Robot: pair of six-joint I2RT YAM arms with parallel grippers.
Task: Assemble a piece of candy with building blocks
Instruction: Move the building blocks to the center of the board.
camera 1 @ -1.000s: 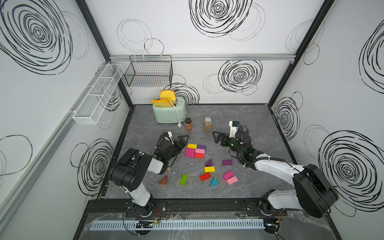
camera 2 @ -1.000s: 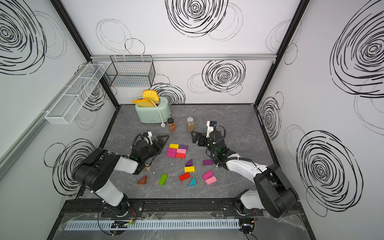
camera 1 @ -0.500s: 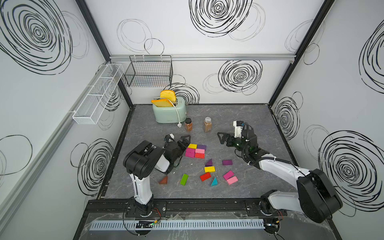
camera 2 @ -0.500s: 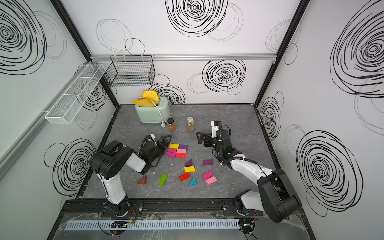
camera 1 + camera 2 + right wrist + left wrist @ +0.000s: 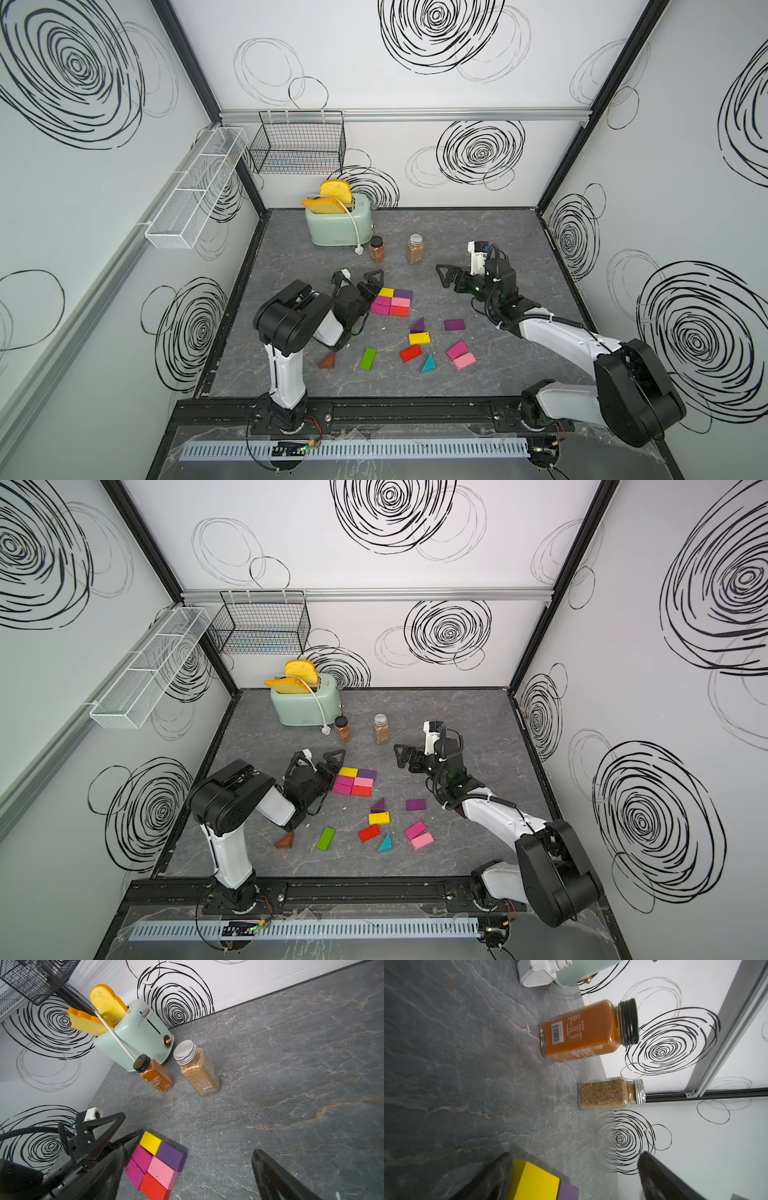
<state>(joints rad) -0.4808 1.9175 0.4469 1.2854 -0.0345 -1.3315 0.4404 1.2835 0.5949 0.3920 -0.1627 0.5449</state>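
Currently: six-brick slab [image 5: 392, 302] laid mid-table. Left gripper [image 5: 374, 283] just beside it, spread wide, empty. Right gripper [image 5: 444, 276] likewise wide, empty, apart. Nine loose blocks [image 5: 419, 338], wedges included, not yet placed.

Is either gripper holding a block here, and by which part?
Nothing is held. The left gripper stands open beside the cluster's yellow block; the right gripper is open and empty too.

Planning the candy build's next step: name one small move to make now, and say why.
Probably move the right end effector toward the purple wedge: it stands open and empty, the six bricks form a tight rectangle, and that wedge lies loose closest to them.
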